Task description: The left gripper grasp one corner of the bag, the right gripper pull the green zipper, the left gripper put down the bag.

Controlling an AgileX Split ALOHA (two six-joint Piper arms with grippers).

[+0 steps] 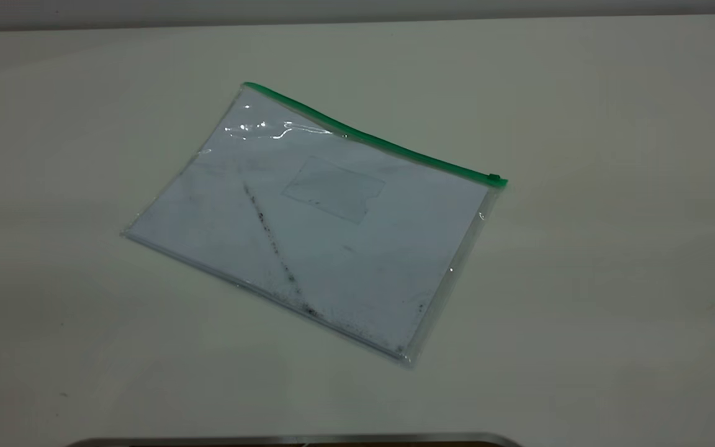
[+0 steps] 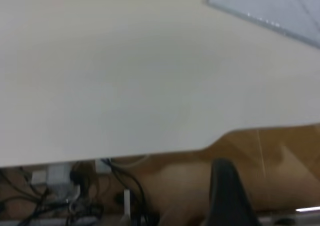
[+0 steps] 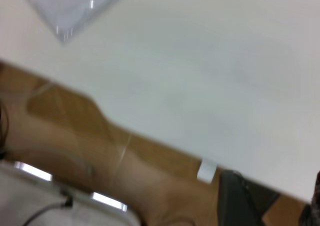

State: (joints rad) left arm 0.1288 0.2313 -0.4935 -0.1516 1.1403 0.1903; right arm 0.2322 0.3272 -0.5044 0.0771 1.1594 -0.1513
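The bag (image 1: 332, 248) lies flat on the white table (image 1: 612, 298), with white paper inside and a dark diagonal smudge line. The green zipper (image 1: 373, 139) runs along its far long edge, with the slider tab (image 1: 494, 179) at the right end. The corner of the bag (image 1: 248, 92) is at the strip's left end. Neither gripper shows in the exterior view. Part of my left gripper (image 2: 227, 196) shows beyond the table's edge, far from the bag (image 2: 270, 6). Part of my right gripper (image 3: 237, 203) also hangs off the table's edge, far from the bag (image 3: 70, 6).
A dark rounded edge (image 1: 295, 441) runs along the near side of the exterior view. Below the table edge the left wrist view shows cables (image 2: 75, 191) and a wooden floor (image 2: 280, 151). A small white tag (image 3: 206, 171) sticks to the table edge.
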